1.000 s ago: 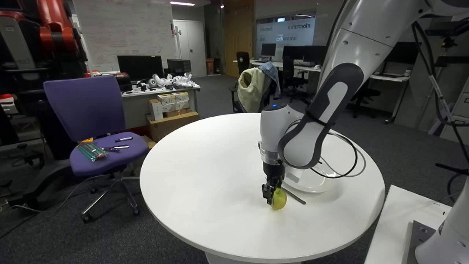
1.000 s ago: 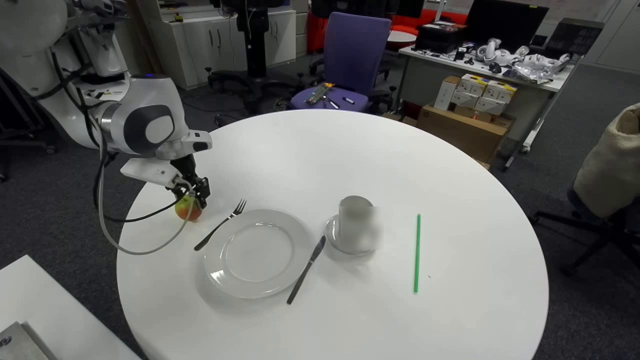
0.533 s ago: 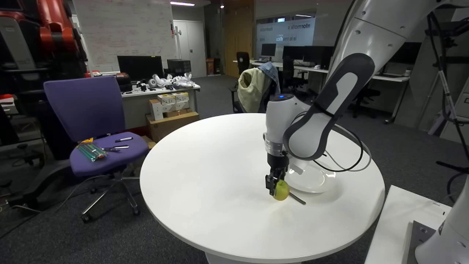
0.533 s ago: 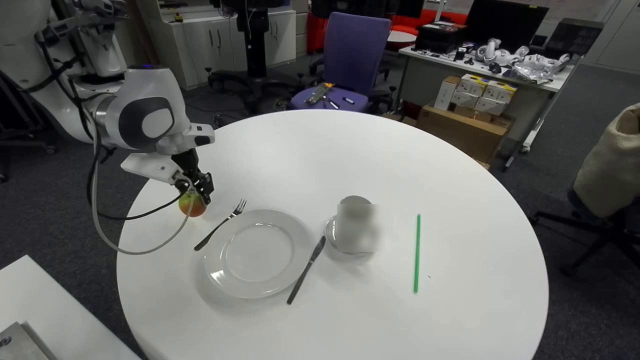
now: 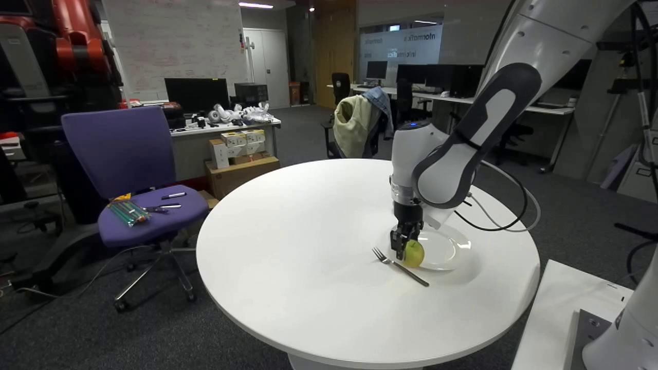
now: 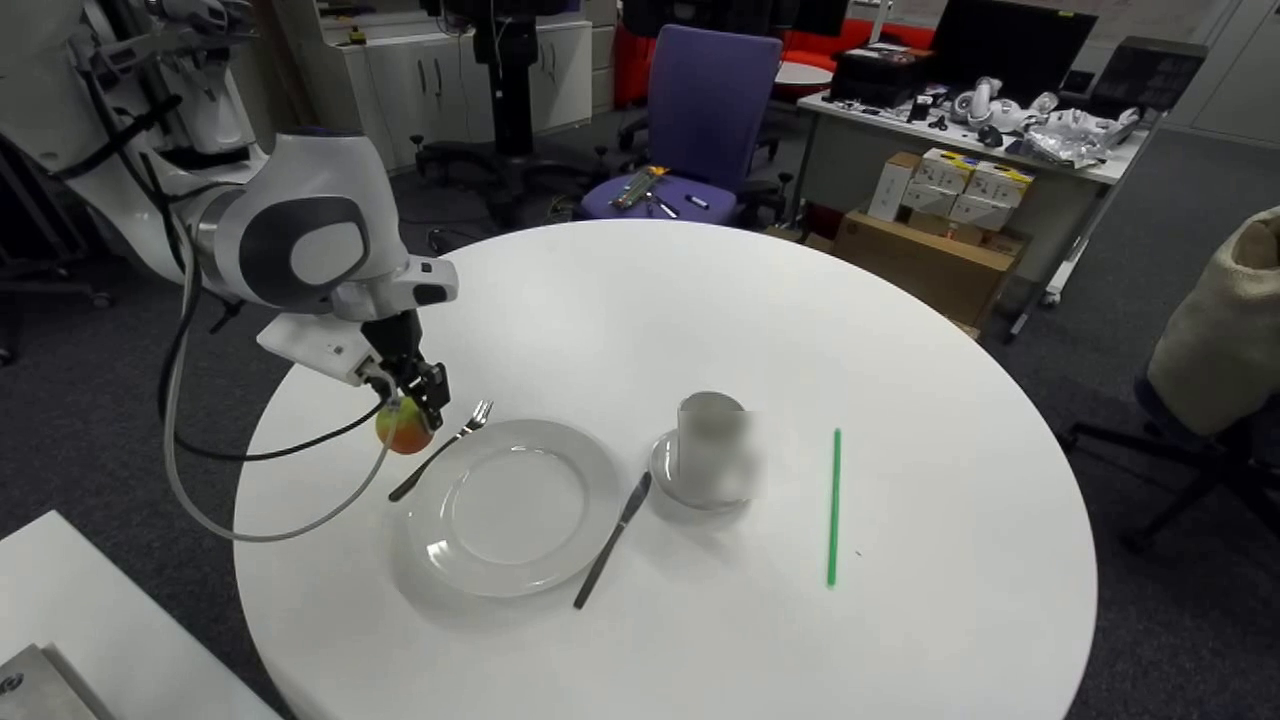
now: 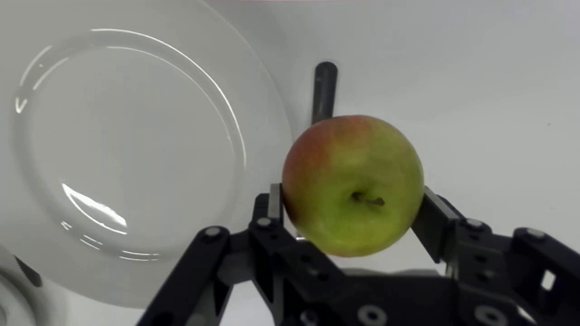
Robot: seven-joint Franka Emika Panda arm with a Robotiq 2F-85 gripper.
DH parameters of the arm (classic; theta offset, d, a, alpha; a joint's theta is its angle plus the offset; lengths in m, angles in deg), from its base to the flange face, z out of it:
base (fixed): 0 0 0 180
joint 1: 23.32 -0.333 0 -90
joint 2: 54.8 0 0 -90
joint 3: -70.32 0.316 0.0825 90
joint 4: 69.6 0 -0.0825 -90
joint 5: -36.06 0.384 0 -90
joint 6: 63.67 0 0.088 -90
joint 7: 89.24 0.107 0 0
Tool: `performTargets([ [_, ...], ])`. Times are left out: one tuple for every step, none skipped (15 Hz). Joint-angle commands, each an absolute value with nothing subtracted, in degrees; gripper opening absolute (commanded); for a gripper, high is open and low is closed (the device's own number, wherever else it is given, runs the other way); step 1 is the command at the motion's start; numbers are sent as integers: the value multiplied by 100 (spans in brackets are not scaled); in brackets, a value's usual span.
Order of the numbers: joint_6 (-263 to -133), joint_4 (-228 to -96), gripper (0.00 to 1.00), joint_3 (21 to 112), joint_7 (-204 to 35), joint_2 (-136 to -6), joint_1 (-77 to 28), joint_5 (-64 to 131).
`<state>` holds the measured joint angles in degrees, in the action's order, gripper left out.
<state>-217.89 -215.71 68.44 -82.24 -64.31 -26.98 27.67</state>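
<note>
Fingers (image 7: 437,222) clamp an apple (image 7: 353,181) from opposite sides, its stem pointing up between them. By my judgement it is firm and fairly light, stiff enough for a steady squeeze, though the smooth, rounded skin could slip and a hard pinch might bruise it; the widest part of its flanks looks the best place to hold. Held so, the apple appears to hang over a fork (image 5: 411,274), near the rim of a white plate (image 6: 515,508), with the fork lying just beside that plate. On the plate's far side from the apple lies a knife (image 6: 612,540), one end just beside a saucer (image 6: 665,475) that carries a whitish mug (image 6: 708,450); the mug is blurred, so its contents cannot be made out. Farther out on the round white desk (image 6: 950,450) is a green stick (image 6: 834,508). Beyond the desk, a clear packet (image 5: 128,211) on a purple chair (image 5: 123,149) seems to hold green rods
</note>
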Motion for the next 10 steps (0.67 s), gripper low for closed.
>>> performTargets([
  [-21433, -21852, 47, 6696, -8559, -5839, -2377, 2811],
  [-21339, -21833, 47, 6630, -8601, -5792, -2297, 2786],
  [-21282, -21829, 47, 6578, -8603, -5764, -2233, 2758],
  [-21195, -21784, 47, 6522, -8644, -5753, -2161, 2749],
  [-21136, -21743, 47, 6473, -8682, -5763, -2094, 2747],
  [-21122, -21702, 47, 6431, -8766, -5796, -2024, 2778],
  [-21156, -21655, 47, 6388, -8811, -5849, -1963, 2761],
  [-21221, -21598, 47, 6338, -8815, -5918, -1916, 2729],
  [-21263, -21537, 47, 6297, -8820, -5983, -1867, 2708],
  [-21285, -21469, 47, 6263, -8788, -6039, -1839, 2674],
])
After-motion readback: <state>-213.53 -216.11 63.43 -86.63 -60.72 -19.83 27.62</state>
